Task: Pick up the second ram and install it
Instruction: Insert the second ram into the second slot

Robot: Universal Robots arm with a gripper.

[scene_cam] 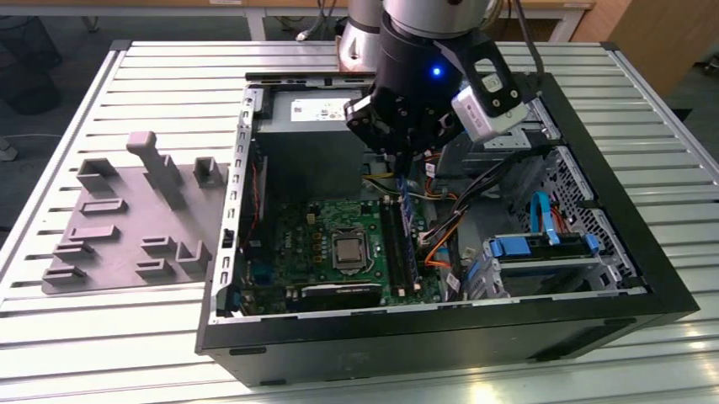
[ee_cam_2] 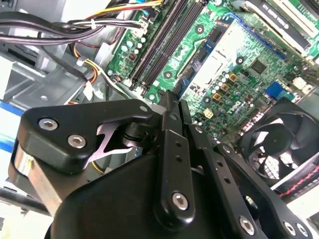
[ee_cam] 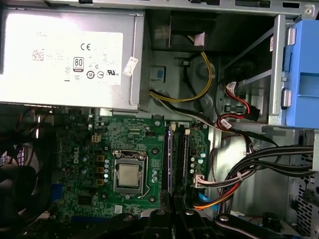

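Two black slots [ee_cam: 177,159] are hovered over by the gripper [ee_cam_2: 172,102], fingers closed on a ram stick. The second ram is pinched, and slot alignment is judged needed.

Arm [scene_cam: 422,50] reaches straight down from above, wrist vertical, claw [scene_cam: 405,151] pointing down. The claw [ee_cam_2: 172,107] fingers are closed on a ram stick.

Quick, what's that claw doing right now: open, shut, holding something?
Gripper: shut, fingers closed on a ram stick above the motherboard.
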